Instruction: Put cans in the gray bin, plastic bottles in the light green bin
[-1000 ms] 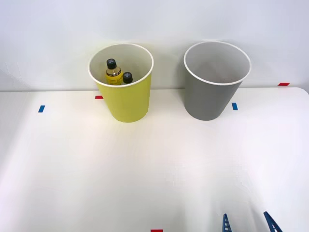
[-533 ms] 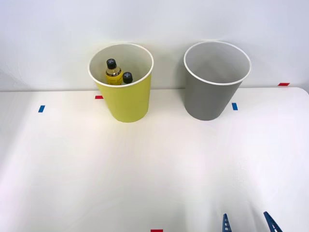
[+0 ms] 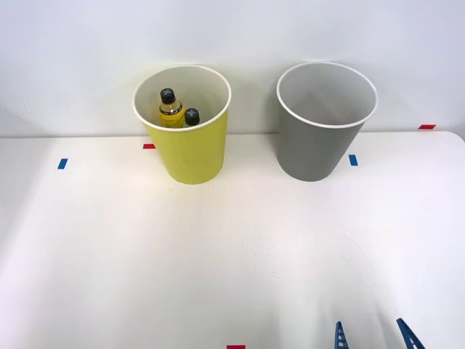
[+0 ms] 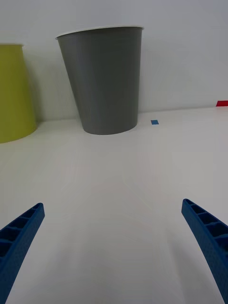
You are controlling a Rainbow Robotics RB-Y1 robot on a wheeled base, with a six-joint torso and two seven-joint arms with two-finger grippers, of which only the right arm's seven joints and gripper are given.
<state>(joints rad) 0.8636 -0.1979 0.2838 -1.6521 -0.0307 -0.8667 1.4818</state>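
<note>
plastic bottles [image 3: 176,110] stand inside light green bin [image 3: 190,151].

White table [image 3: 109,254], two round tapered bins standing upright on it near its far edge, the light green bin [image 3: 190,149] to the left, the gray bin [image 3: 314,149] to the right, well apart, small blue tape marks [image 3: 62,163] and red tape marks [image 3: 235,347] stuck flat on the surface
</note>
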